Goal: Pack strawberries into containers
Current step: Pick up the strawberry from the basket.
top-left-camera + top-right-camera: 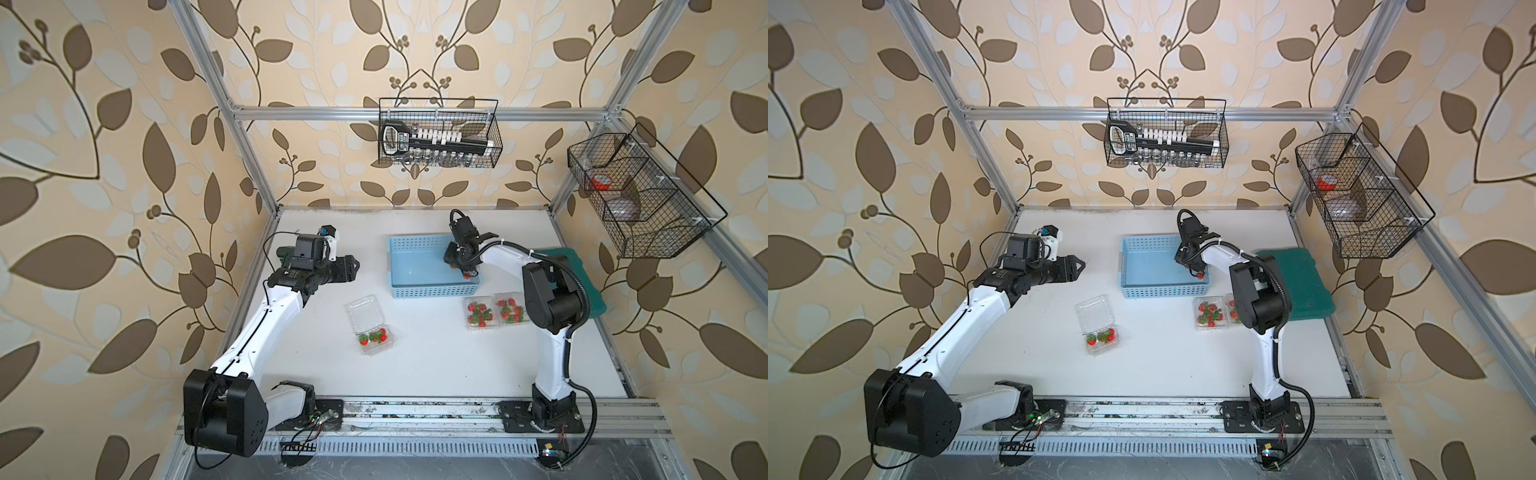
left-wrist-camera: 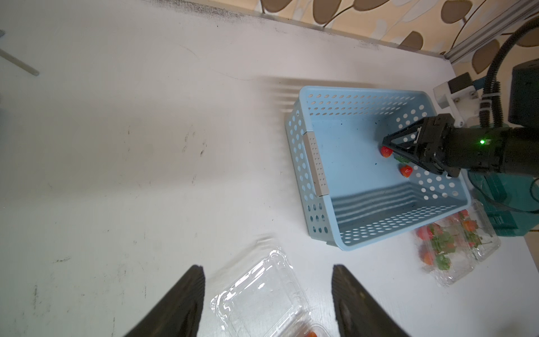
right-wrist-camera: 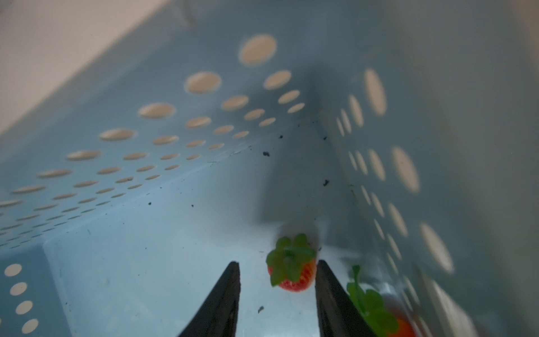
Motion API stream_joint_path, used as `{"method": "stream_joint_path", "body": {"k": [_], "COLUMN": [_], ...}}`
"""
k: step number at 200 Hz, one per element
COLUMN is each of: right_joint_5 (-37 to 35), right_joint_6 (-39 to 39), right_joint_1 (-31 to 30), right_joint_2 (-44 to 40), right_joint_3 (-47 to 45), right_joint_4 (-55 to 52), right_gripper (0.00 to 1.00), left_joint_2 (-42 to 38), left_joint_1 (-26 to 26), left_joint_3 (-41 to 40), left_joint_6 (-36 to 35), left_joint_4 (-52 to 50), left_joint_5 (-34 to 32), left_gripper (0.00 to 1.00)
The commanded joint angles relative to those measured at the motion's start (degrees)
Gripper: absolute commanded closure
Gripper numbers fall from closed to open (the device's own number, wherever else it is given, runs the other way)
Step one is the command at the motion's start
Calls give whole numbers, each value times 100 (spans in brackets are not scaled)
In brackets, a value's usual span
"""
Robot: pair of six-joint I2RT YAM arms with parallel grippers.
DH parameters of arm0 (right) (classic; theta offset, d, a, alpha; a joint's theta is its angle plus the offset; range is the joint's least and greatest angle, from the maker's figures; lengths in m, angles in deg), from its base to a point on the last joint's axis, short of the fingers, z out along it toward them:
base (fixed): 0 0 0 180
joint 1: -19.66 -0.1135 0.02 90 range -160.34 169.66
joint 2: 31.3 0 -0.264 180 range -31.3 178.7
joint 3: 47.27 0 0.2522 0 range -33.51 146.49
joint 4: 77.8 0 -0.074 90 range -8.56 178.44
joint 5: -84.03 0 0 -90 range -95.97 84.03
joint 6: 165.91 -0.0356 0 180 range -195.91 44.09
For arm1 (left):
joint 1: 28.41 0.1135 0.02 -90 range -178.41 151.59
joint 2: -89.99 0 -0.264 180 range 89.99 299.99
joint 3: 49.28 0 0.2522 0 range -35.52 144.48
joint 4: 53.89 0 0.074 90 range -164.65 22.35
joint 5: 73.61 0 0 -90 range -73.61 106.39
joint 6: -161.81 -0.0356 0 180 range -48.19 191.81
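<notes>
Reaching into the blue basket [image 1: 432, 292], the right gripper [image 3: 277, 262] stood partly open around one strawberry [image 3: 294, 280], while the left gripper [image 2: 267, 266] hung open and empty.

White links [image 1: 266, 328], black joints [image 1: 544, 307]; a ribbed black cable [image 2: 495, 70] and green light [image 2: 482, 142] sit behind the right gripper [image 3: 277, 262].

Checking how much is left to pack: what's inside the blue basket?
Two strawberries lie on the basket floor; the right gripper reaches in, fingers open astride one. The floor beneath the gripper is covered, so more could hide there.
</notes>
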Motion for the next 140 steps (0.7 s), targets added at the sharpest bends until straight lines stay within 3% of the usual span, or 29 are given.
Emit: {"method": "stream_joint_path", "body": {"k": [1, 92, 120, 140], "right_joint_5": [-118, -74, -92, -92], "right_joint_6": [120, 567, 665, 705], "right_joint_1": [49, 121, 123, 123], "right_joint_2": [180, 544, 453, 339], "right_joint_3": [300, 742, 729, 694], "right_joint_4": [-46, -248, -265, -254], "right_gripper": [58, 72, 85, 100], "left_joint_2": [-39, -57, -48, -57], "left_joint_1": [54, 52, 48, 50], "left_joint_3": [136, 125, 125, 127], "left_joint_6": [-66, -62, -68, -63], "left_joint_4": [35, 27, 43, 40], "left_joint_5": [107, 97, 107, 97], "left_gripper": [30, 30, 29, 29]}}
